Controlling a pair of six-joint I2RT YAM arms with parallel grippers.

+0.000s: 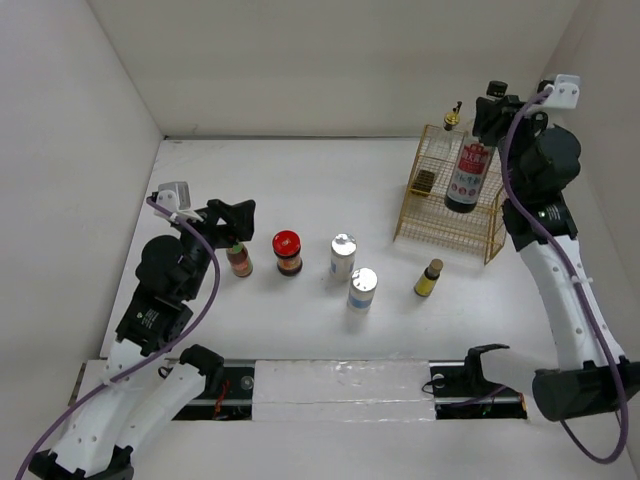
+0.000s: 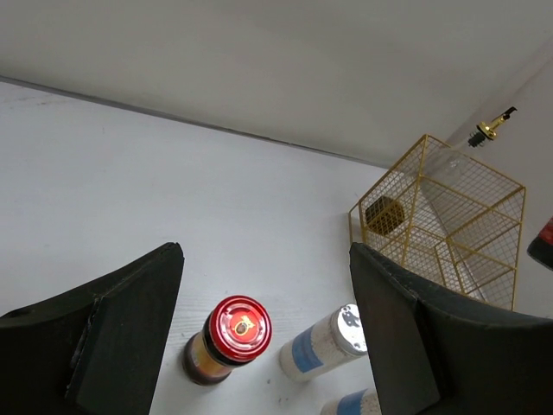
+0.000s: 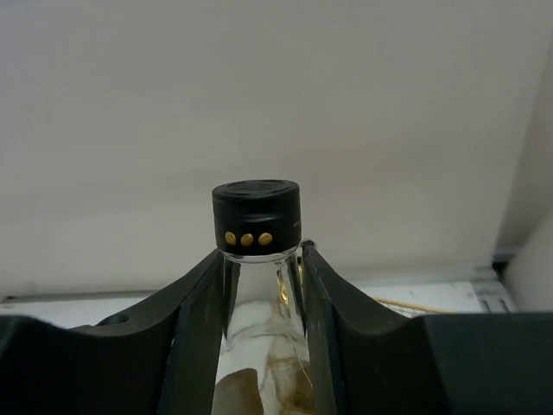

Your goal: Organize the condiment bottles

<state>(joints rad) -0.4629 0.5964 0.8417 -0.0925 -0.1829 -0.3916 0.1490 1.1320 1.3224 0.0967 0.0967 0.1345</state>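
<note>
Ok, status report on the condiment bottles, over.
Left gripper open, by small bottle. Right gripper shut on black-capped bottle at its neck, at gold wire basket. Gold-spouted bottle in basket.

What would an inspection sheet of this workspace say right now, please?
Surface: white table, nothing spilled.
Job's things: sauce bottle held by the neck over the basket; spouted bottle at the basket's far corner; small bottle, jar, two shakers and yellow bottle upright on the table.
Clutter: dark object inside the basket, too small to identify.
Claws: left claw open, empty; right claw shut on the sauce bottle.
Cables: purple cable along the left arm, another along the right.
Surroundings: white walls.
</note>
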